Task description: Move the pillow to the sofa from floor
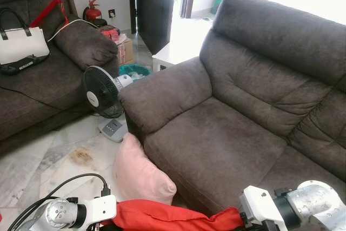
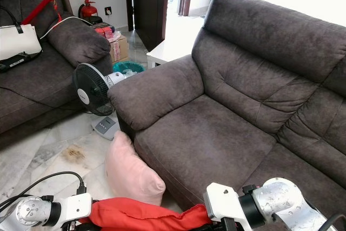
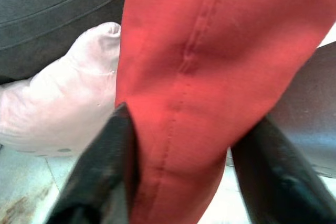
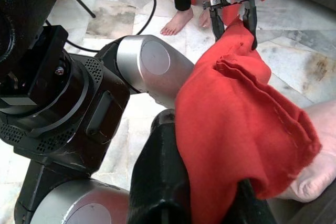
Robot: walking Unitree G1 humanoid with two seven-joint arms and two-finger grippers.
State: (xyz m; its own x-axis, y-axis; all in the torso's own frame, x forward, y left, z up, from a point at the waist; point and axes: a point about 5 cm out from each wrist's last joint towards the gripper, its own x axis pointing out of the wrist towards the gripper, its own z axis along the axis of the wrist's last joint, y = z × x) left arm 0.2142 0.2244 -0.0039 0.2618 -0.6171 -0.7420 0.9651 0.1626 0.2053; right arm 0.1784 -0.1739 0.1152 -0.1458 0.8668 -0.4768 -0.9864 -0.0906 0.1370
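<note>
A limp red fabric piece [image 1: 167, 219], like a flat pillow or cover, hangs stretched between my two grippers at the bottom of the head views, in front of the sofa's front edge. My left gripper [image 3: 195, 118] is shut on one end of it. The right gripper [image 4: 205, 156] is shut on the other end. A pink pillow [image 1: 141, 174] stands on the floor, leaning against the front corner of the dark grey sofa [image 1: 227, 139], just beyond the red fabric. The sofa seat holds nothing.
A small black fan [image 1: 104, 93] stands on the floor by the sofa's armrest. A second dark sofa on the left holds a white handbag [image 1: 21, 44]. A cardboard box [image 1: 125, 50], a teal basket [image 1: 135, 70] and a white low table [image 1: 173, 52] lie behind. A person's bare foot [image 4: 178, 22] is nearby.
</note>
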